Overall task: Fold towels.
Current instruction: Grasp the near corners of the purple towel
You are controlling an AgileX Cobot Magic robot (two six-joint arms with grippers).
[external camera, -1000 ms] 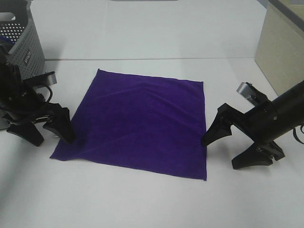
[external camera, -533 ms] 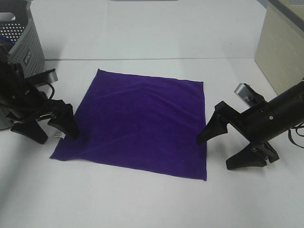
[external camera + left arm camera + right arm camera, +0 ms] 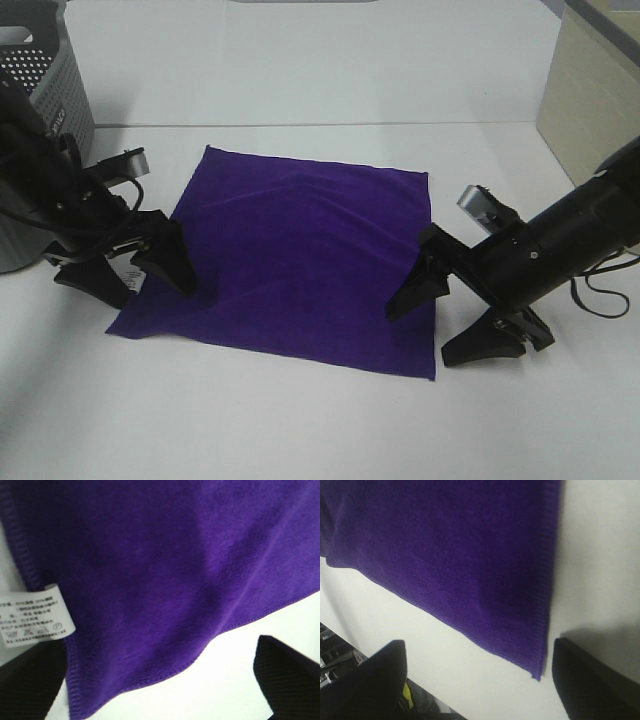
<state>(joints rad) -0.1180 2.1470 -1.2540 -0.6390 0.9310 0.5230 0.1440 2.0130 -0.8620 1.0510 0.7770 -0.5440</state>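
the purple towel lies flat mid-table. the left gripper, jaws apart, straddles its 8 o'clock edge at the white tag. the right gripper, jaws apart, straddles its 4 o'clock edge.

Deep purple square towel, flat, unfolded, white tag at edge.

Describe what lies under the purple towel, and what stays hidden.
The purple towel lies spread on the white table, which shows around its edges. The surface directly beneath the cloth is covered; only low creases show, no distinct bulge.
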